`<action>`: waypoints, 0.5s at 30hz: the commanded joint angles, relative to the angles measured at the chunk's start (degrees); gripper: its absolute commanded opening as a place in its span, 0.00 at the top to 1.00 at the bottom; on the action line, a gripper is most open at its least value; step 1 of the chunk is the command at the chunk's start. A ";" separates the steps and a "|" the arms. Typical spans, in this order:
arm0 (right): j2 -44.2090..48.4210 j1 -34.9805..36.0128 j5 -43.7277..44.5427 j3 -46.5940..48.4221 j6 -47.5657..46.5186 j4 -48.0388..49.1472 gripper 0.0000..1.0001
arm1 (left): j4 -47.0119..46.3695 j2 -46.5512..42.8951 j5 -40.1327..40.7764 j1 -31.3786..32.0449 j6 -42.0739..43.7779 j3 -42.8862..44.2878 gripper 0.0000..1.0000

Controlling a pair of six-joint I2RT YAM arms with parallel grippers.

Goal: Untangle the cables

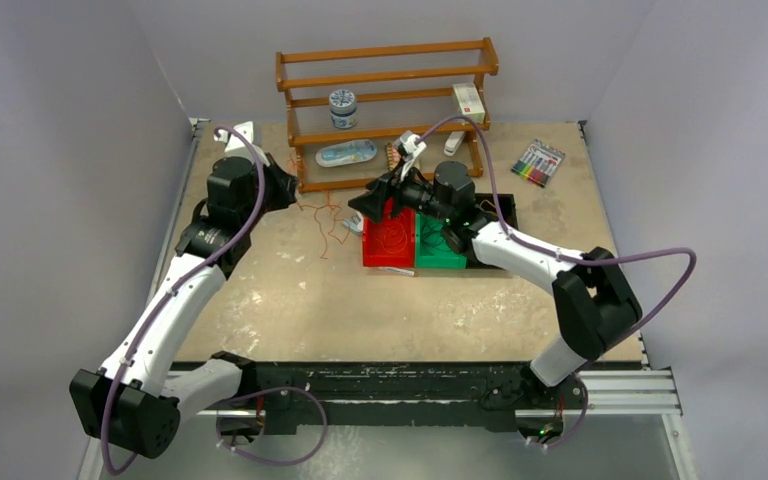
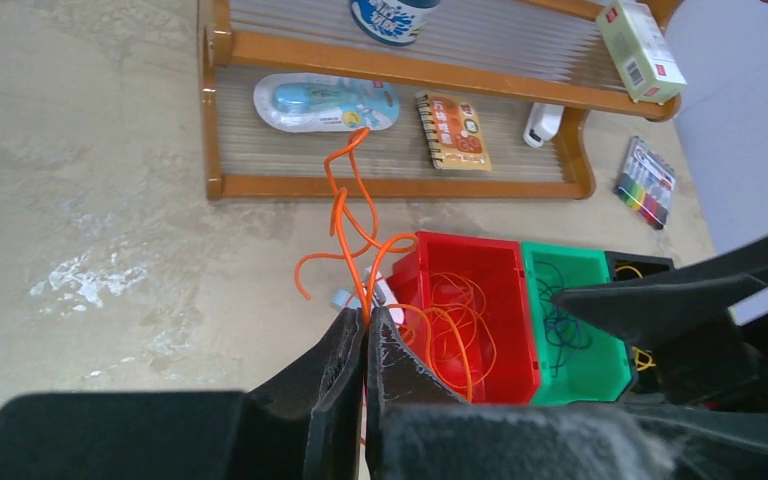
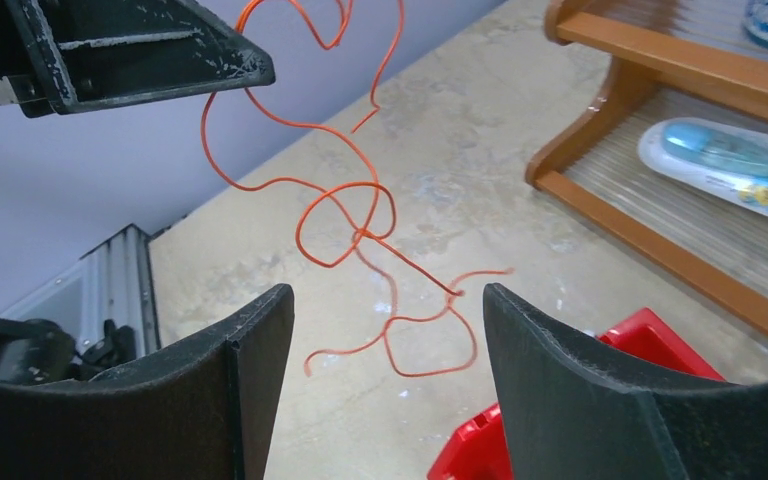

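Left fingers (image 2: 352,350) together, clamped on orange cable (image 2: 339,212), held up over desk (image 2: 80,200) beside red bin (image 2: 465,243). Right fingers (image 3: 545,350) apart, cable's loose loops hanging just ahead of them. Orange coils (image 2: 460,330) in red bin, dark cables (image 2: 558,320) in green bin (image 2: 560,252).

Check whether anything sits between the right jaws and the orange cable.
Nothing visible. The orange cable dangles in open air from the left gripper, jaws shut, just ahead of the right gripper, jaws open.
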State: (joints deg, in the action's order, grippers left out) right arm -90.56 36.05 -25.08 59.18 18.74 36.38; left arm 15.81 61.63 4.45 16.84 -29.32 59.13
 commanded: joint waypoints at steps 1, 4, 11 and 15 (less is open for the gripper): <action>-1.52 1.40 -4.63 4.79 2.38 4.90 0.28 | 0.01 -0.80 -3.02 0.45 0.99 3.18 1.00; -2.88 2.81 -4.58 6.56 2.25 3.83 0.28 | -0.20 -0.72 -3.35 0.64 0.77 3.10 1.00; -6.81 5.59 -3.81 11.34 2.59 1.44 0.29 | -0.28 -0.38 -3.55 0.78 0.51 2.77 1.00; -9.79 6.61 -1.36 14.60 3.29 -1.91 0.31 | -0.56 -0.33 -3.44 0.89 0.32 2.50 1.00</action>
State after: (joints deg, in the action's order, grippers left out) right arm -98.94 41.87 -28.03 69.19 20.86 35.83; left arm 17.23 61.65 1.69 17.41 -29.32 59.90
